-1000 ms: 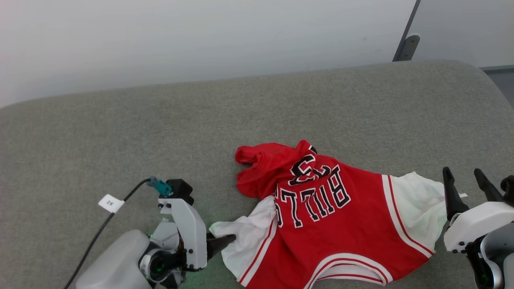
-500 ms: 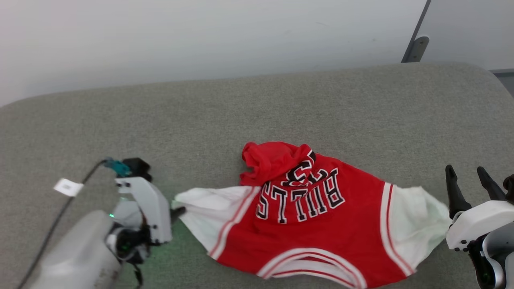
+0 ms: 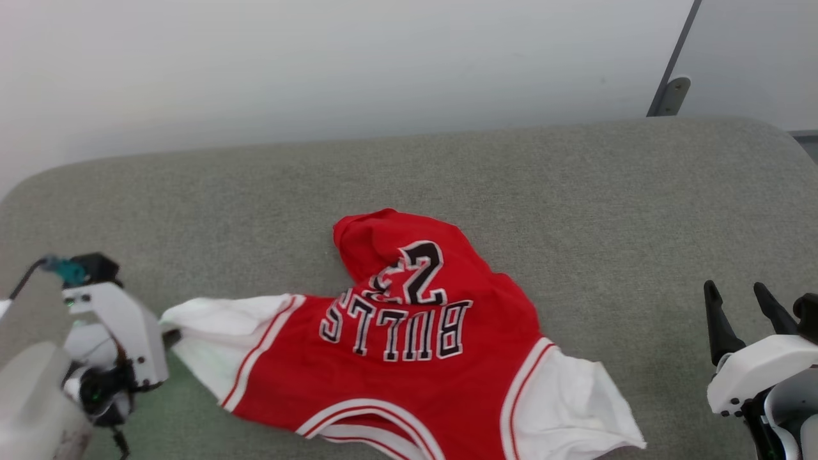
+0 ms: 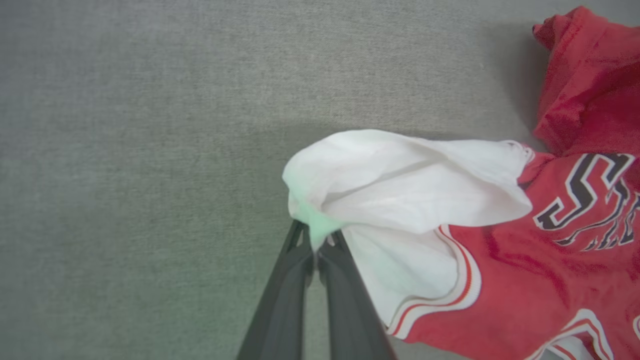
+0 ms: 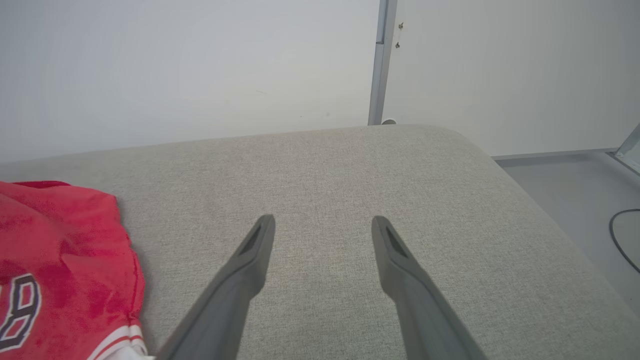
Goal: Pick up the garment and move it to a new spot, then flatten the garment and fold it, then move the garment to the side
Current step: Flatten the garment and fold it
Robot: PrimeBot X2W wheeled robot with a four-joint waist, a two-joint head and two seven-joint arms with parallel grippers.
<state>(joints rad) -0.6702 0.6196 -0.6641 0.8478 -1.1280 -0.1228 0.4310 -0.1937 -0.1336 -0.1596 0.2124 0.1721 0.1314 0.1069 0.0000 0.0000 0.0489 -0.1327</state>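
Our left gripper (image 3: pixel 167 337) has its jaws clamped on a white sleeve (image 3: pixel 217 319) of the garment (image 3: pixel 396 358), which lies rumpled on the grey cushion (image 3: pixel 575 191). We judge the first move is in hand; flattening, folding and setting aside are not yet done. The left wrist view shows the pinch itself; the right wrist view shows our right gripper (image 5: pixel 323 221), jaws wide apart over bare cushion.

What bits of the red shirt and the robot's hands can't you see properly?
Head view: the bottom edge cuts off the garment's neckline.
Head view: a fold hides part of its number.
Left wrist view: the white sleeve covers the tips of the left gripper, shut on it.
Right wrist view: the left edge cuts off most of the garment, beside the open right gripper.
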